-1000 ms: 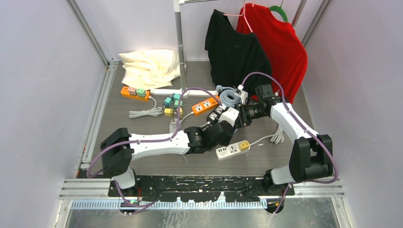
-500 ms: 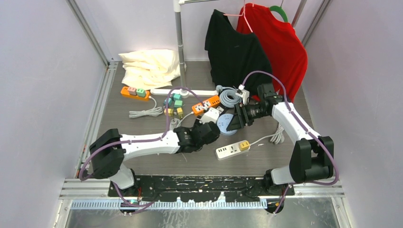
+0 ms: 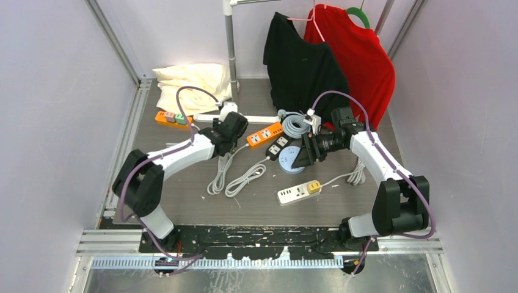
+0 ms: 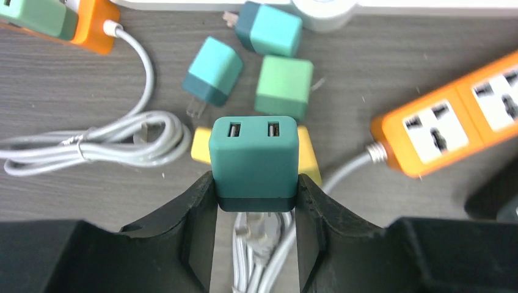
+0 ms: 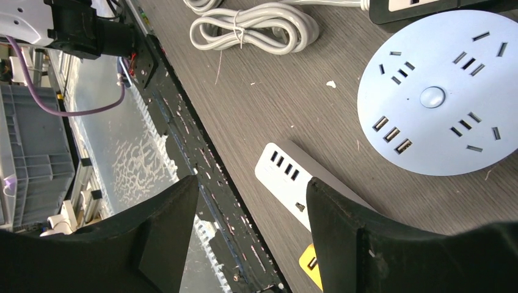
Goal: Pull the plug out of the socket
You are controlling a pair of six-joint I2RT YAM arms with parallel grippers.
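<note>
- I see the teal plug [image 4: 253,162] hiding most of a yellow plug [image 4: 200,146].
- The orange power strip [image 4: 452,125] runs off my left wrist view.
- A finger [image 5: 348,232] of my right gripper [image 5: 250,190] covers the white strip's [image 5: 284,174] end.

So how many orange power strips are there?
2. The left orange strip lies by the cream pillow; the middle orange strip, beside the grey cable coil. Arms may hide more.

We see the left arm [image 3: 183,152] reaching from its base toward two o'clock, the left tool [image 4: 253,183] clamped on a teal plug [image 4: 253,155]. The right arm [image 3: 374,152] reaches toward eleven o'clock; the right tool [image 5: 250,189] hangs with jaws apart, gripping nothing.
</note>
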